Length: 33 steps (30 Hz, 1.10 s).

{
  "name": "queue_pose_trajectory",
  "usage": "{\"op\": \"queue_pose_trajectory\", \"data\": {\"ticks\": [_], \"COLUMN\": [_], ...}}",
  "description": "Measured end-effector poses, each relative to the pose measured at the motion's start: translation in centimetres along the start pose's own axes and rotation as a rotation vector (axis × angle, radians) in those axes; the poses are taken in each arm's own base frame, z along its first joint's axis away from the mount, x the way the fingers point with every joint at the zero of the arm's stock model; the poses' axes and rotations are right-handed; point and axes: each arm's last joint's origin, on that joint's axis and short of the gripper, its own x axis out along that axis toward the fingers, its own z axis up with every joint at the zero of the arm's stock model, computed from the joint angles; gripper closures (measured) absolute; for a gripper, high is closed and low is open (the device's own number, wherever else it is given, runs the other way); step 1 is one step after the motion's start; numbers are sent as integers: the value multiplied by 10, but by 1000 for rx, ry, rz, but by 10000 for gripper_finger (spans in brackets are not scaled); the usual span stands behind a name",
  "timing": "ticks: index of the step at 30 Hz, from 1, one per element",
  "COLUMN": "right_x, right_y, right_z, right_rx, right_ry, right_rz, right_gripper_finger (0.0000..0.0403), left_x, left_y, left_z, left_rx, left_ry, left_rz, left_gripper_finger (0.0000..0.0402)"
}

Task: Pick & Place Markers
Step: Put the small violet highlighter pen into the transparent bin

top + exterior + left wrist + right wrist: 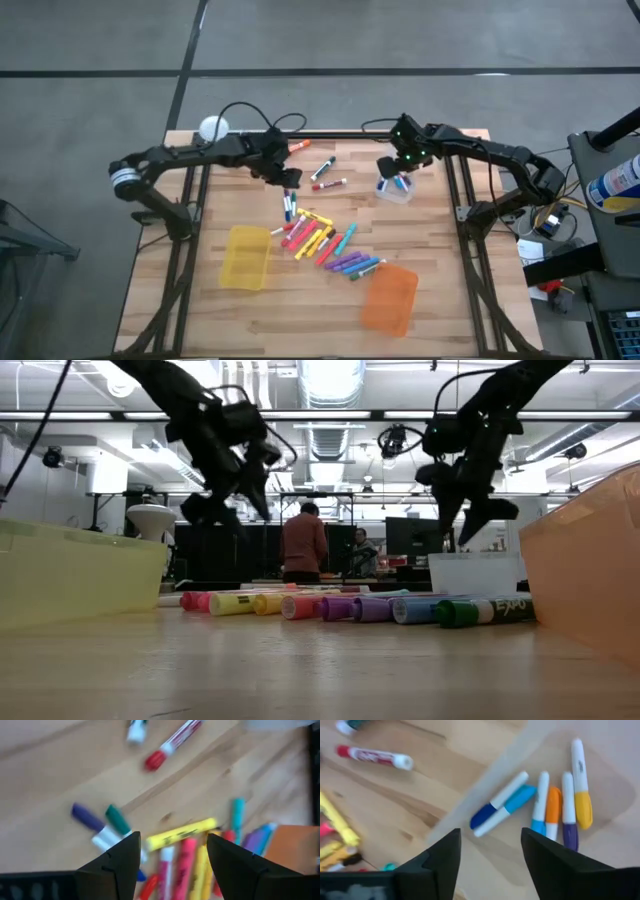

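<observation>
Markers [322, 240] lie in a pile mid-table. Our right gripper [490, 847], fingers spread and empty, hangs over the clear bin [395, 190]; our left gripper [172, 851], also spread, must next descend and pinch one.

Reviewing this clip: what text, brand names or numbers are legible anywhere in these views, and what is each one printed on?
"EXPO": on the dark green marker at the near end of the row, low view.
Print on the yellow marker, left wrist view: blurred, unreadable.
Print on the red marker and the yellow-capped marker, right wrist view: blurred, unreadable.
Label on the bottle beside the table, high view: too small to read.
</observation>
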Motion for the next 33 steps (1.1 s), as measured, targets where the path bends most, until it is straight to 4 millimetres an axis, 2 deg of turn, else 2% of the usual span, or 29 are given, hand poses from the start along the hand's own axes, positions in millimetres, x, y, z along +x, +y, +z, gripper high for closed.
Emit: {"op": "queue_pose_trajectory", "data": {"ticks": [7,12,18,22,26,33], "right_x": [-19,-30,-42,-46,-46,-42], "right_y": [15,26,34,36,36,34], "right_z": [14,19,24,24,23,21], "right_rx": [-50,-88,-114,-137,-140,-137], "right_ry": [-71,-109,-140,-137,-127,-112], "right_rz": [47,72,90,88,83,74], "right_gripper_finger": [197,197,197,197,197,197], "left_x": [26,40,64,70,70,65], "left_y": [21,24,37,41,42,44], "left_z": [-3,2,5,6,7,8], "left_rx": [-4,-6,0,8,7,9], "left_ry": [54,56,89,110,107,98], "left_rz": [261,272,322,343,349,348], "left_gripper_finger": [181,181,182,186,218,325]}}
